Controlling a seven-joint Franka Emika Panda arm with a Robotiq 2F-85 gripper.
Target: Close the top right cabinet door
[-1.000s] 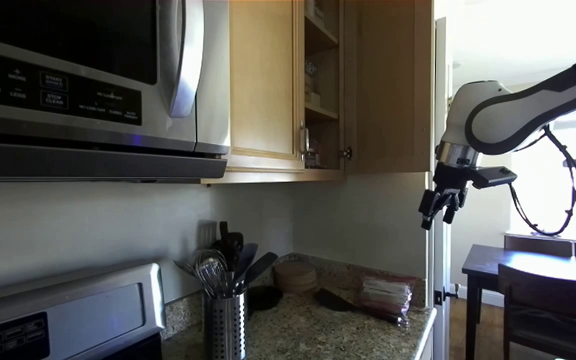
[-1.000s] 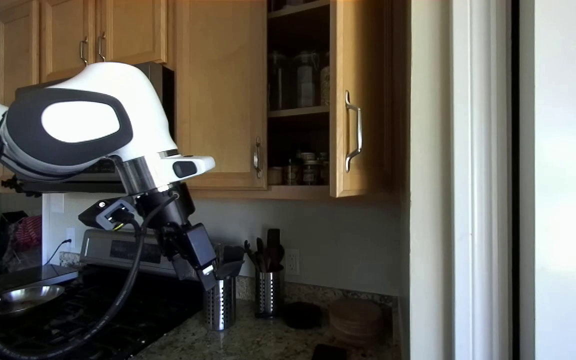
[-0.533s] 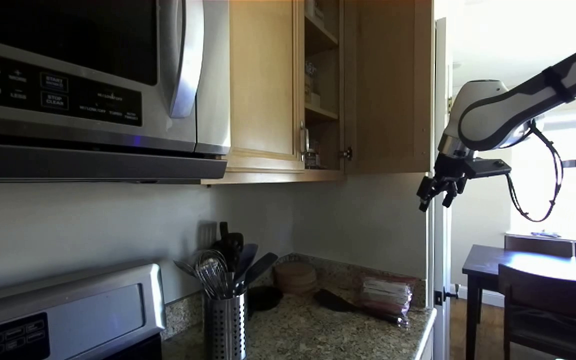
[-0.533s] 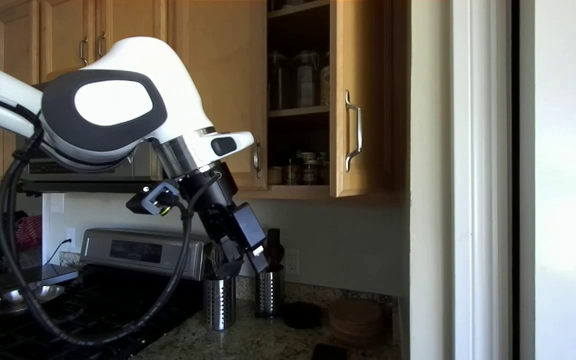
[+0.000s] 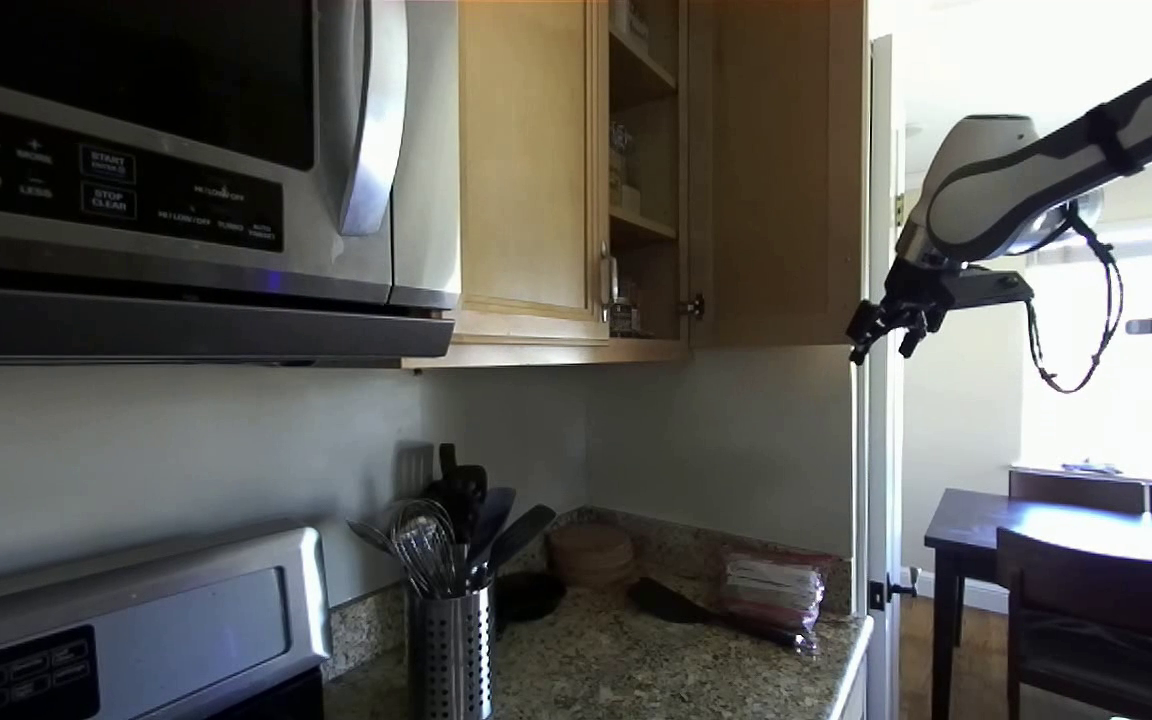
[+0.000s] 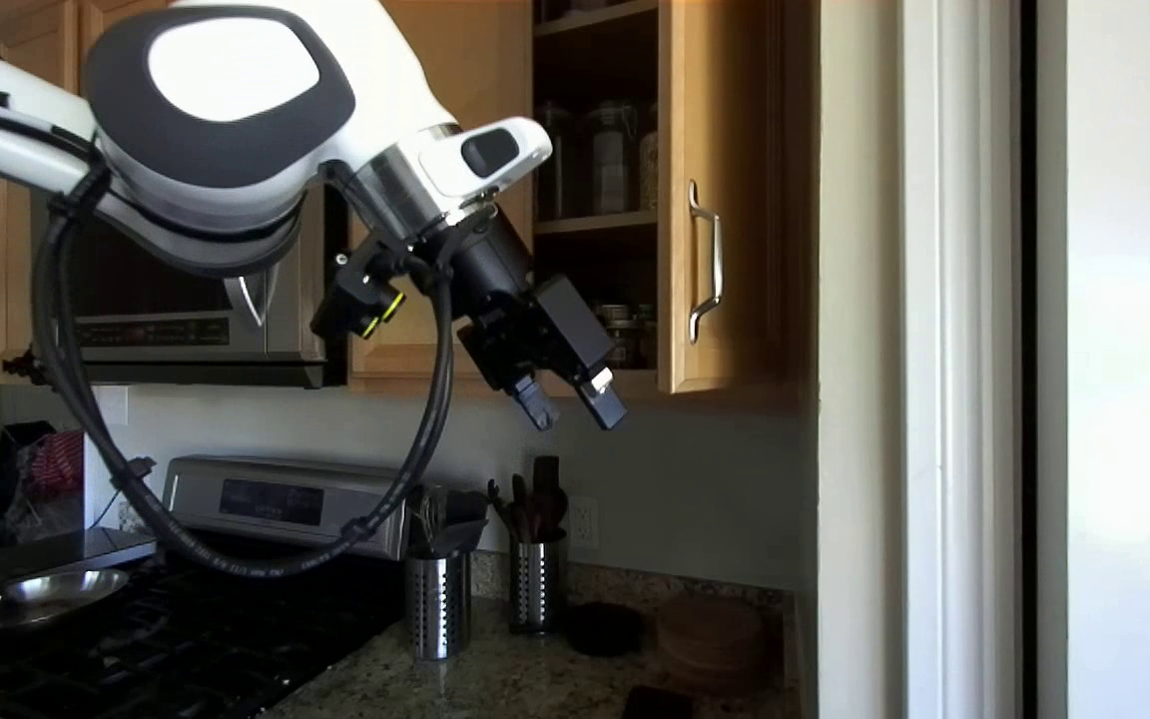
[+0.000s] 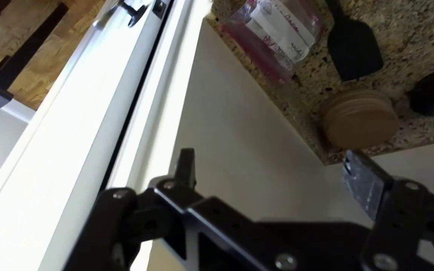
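The fingers (image 7: 364,184) stand wide apart and hold nothing. In an exterior view the gripper (image 6: 576,414) slants down to the right, left of the right door (image 6: 735,150), with a visible gap between them; its tips show lower than the door's bottom edge. The white arm (image 6: 236,70) comes in from the left there. The right door stands open, swung well out from the cabinet, its silver handle (image 6: 707,262) upright on the outer face. Left of it, shelves (image 6: 595,222) hold jars (image 6: 611,170). The left door (image 5: 531,150) is closed, and left of that is the microwave (image 5: 196,200).

Below, on the counter (image 5: 626,665), a bag (image 5: 771,590) lies to the right, a dark spatula (image 7: 354,49) just beside it, and a wooden round (image 5: 591,553) sits in the far corner. Farther left stand two steel holders (image 5: 451,650) with utensils (image 6: 545,489). Left of the counter is the stove (image 6: 266,629), a pan (image 6: 61,594) at its left. Off to the right, in an exterior view, are a table (image 5: 976,515) and a chair (image 5: 1101,600).
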